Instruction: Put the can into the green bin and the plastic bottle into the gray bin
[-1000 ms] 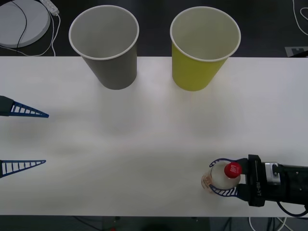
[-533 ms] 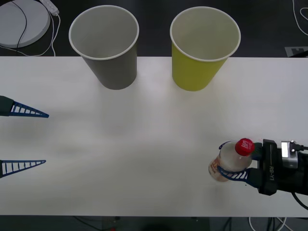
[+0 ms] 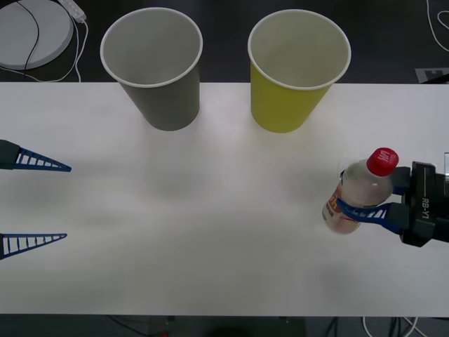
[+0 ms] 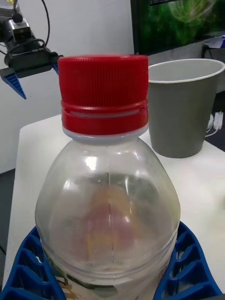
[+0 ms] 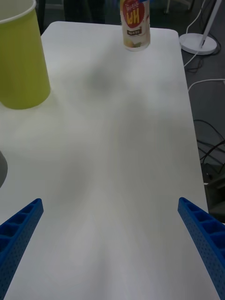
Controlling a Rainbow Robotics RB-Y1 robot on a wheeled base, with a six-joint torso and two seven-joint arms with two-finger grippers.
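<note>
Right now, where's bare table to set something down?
Most of the white table is bare: the wide middle between the left pincer and the right pincer holding the plastic bottle. Crowded along the far edge: gray bin, green bin.

The surface (image 3: 210, 232) was white and plain, running across the front view from side to side. Two bins stood upright on it at its far edge, apart from each other: the gray bin (image 3: 156, 67) toward the robot's left and the green bin (image 3: 295, 69) toward its right. Both were open at the top with pale insides. Soft shadows lay on the white top in front of the bins, and the near part was bare
</note>
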